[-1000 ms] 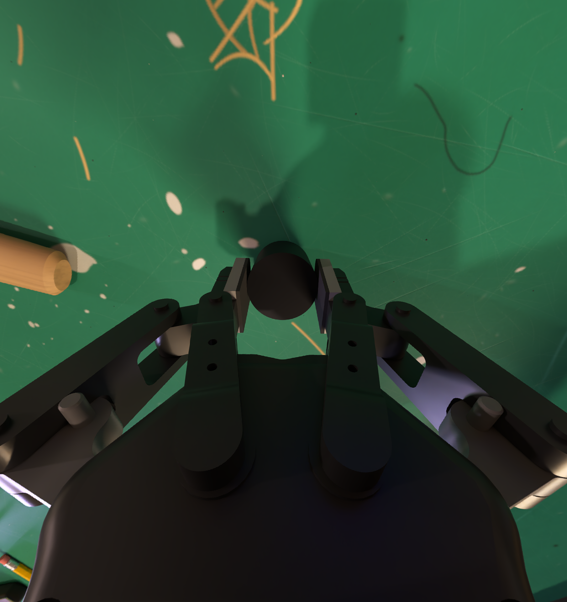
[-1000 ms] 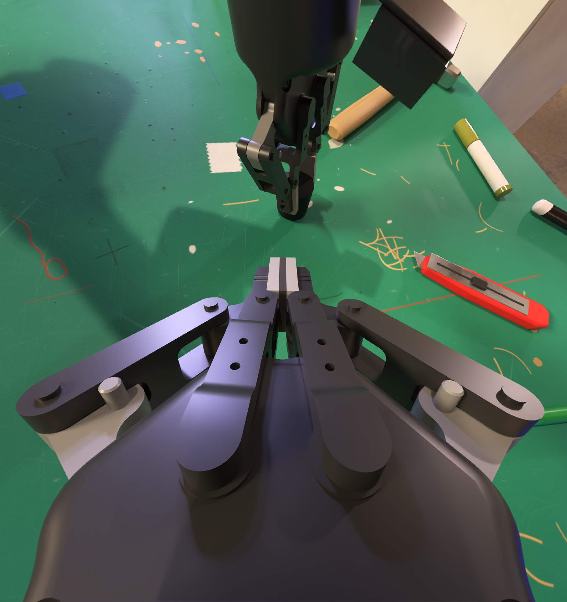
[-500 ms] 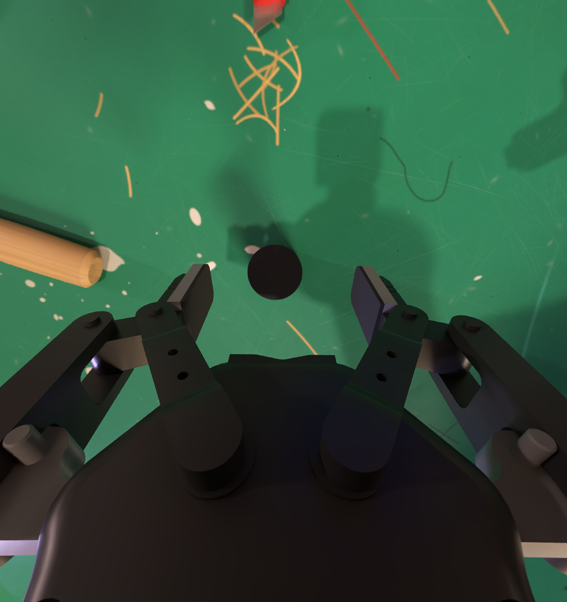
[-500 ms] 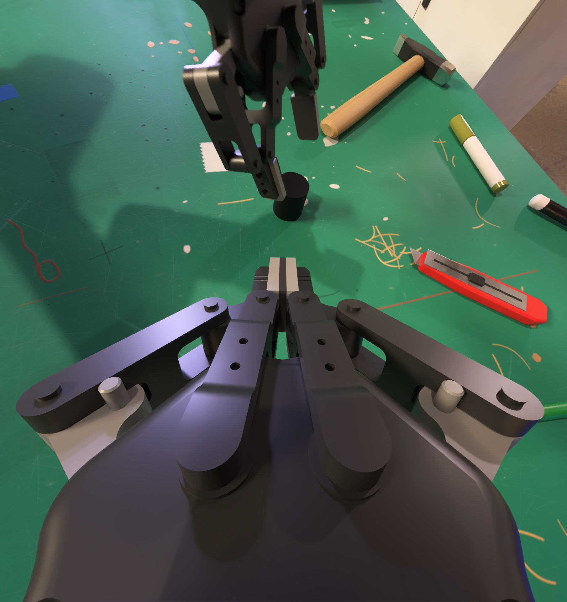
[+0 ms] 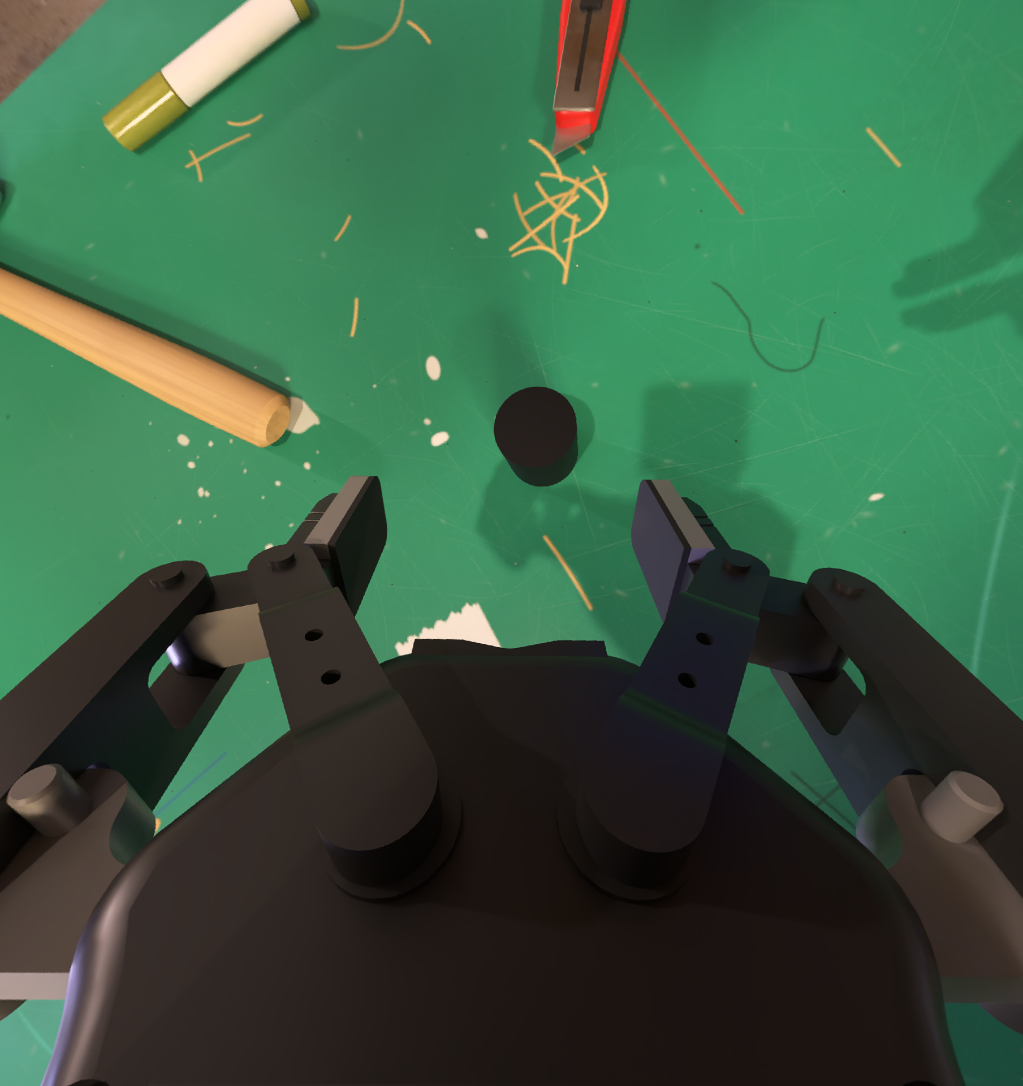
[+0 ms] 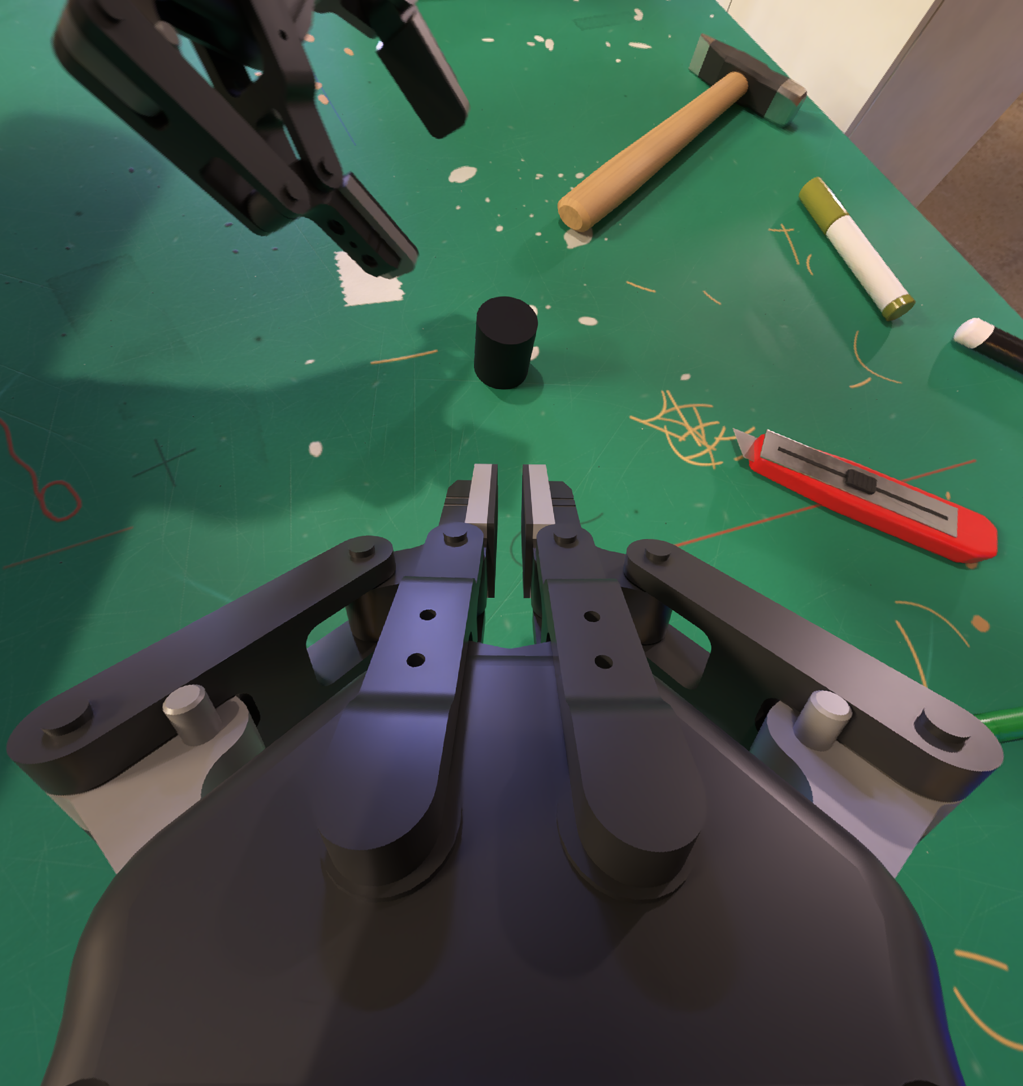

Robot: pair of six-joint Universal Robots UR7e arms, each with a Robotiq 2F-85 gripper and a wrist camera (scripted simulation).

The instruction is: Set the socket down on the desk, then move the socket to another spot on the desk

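While the hammer (image 6: pixel 682 126) shows whole from the right wrist, its head is cut off in the left view, and the black pen (image 6: pixel 1008 351) runs off the edge. The left gripper (image 5: pixel 512 511) hangs above the desk (image 5: pixel 849 529), fingers spread wide and empty. The right gripper (image 6: pixel 509 495) sits low, a narrow gap between its pads, gripping nothing. One socket (image 6: pixel 504 342) stands upright on the desk between them, untouched. One knife (image 6: pixel 867 496), three pens.

Bare desk (image 6: pixel 614 376) ringed the socket (image 6: pixel 504 342); the hammer (image 6: pixel 656 150) at upper right lay well apart.
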